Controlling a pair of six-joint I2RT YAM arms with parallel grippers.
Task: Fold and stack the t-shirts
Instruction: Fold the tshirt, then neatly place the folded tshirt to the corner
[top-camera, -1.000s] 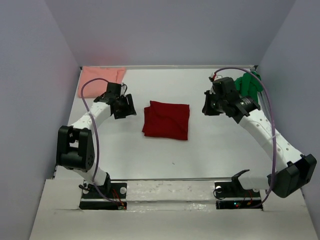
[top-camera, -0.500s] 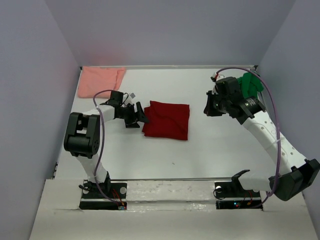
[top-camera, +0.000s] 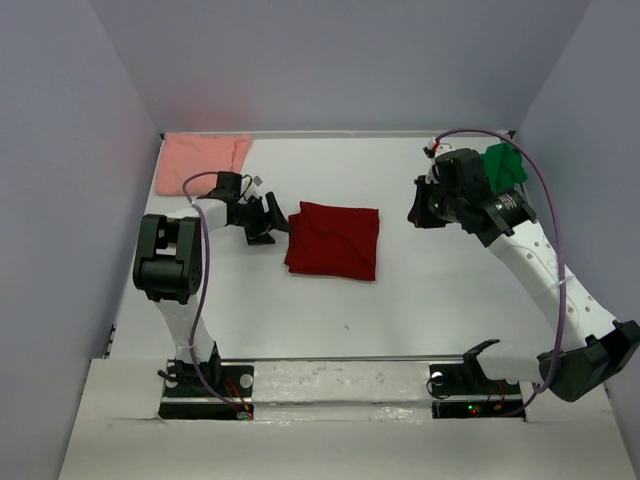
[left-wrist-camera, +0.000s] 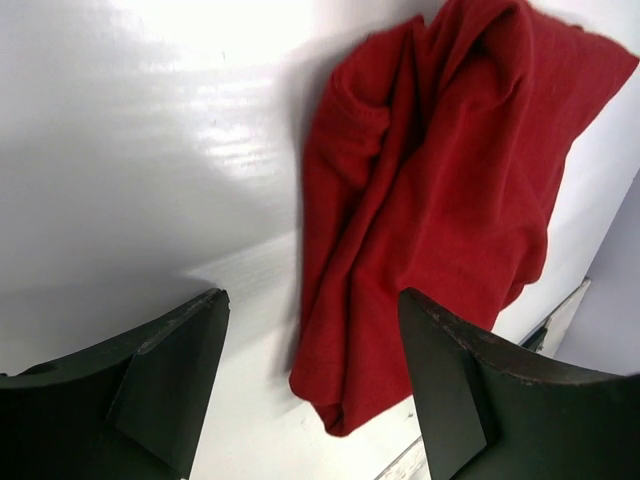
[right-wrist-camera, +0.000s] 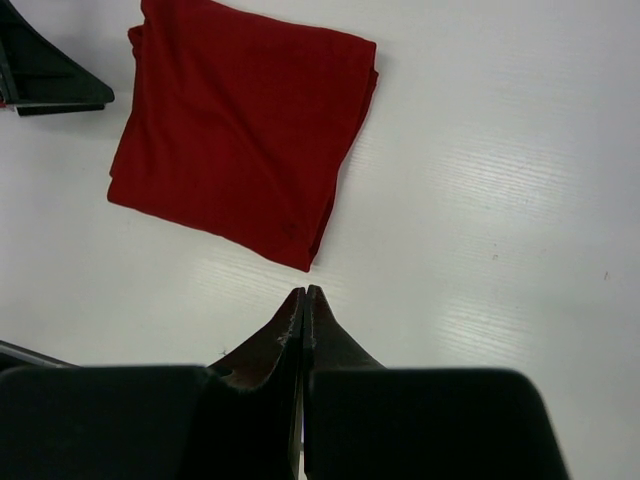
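Note:
The dark red t-shirt lies folded in a rough square mid-table. My left gripper is open and low at its left edge. In the left wrist view the red cloth's near corner lies between the spread fingers of that gripper, ungripped. The salmon pink t-shirt lies flat in the far left corner. The green t-shirt is bunched in the far right corner. My right gripper hovers shut and empty to the right of the red shirt, its fingertips pressed together.
Grey walls close the table on the left, back and right. The table's white top shows between the shirts. The right arm's upper link partly covers the green shirt. A left finger shows at the top left of the right wrist view.
My left gripper turned and shifted slightly near the red shirt's left edge, and its jaws opened wider. The right gripper shifted slightly and stayed shut.

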